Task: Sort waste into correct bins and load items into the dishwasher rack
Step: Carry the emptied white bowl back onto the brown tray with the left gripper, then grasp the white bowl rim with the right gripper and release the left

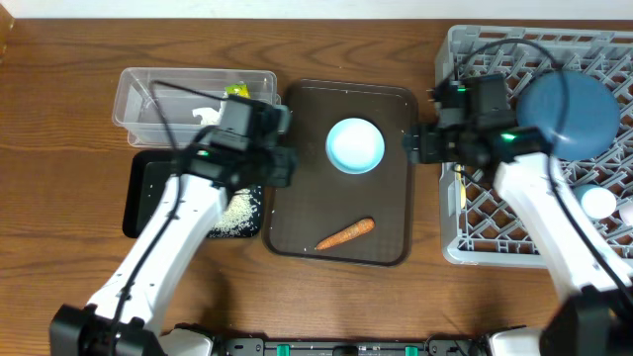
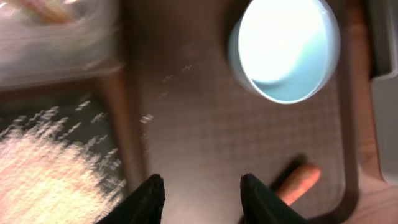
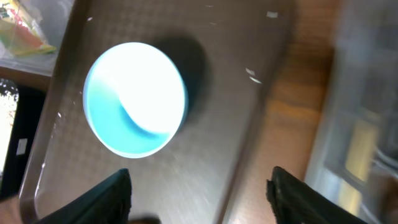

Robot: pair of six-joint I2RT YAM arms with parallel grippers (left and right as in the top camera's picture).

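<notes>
The rice (image 1: 235, 213) lies in the black tray (image 1: 148, 193) and the tissue with the wrapper is in the clear tub (image 1: 138, 99), so I judge that the step in hand is the last two things on the brown tray (image 1: 386, 198): the bowl (image 1: 354, 144) at its twelve o'clock end and the carrot (image 1: 346, 233) at its six o'clock end. The carrot belongs with the rice, and the bowl belongs in the rack (image 1: 475, 227) at three o'clock. The left gripper (image 2: 202, 180) hangs over the nine o'clock edge of the brown tray, pointing down, its fingers moderately apart and holding nothing. The right gripper (image 3: 200, 177) reaches from the rack side toward the bowl, jaws wide and empty. Next, the right arm probably needs to come lower so that one finger goes inside the bowl's rim
</notes>
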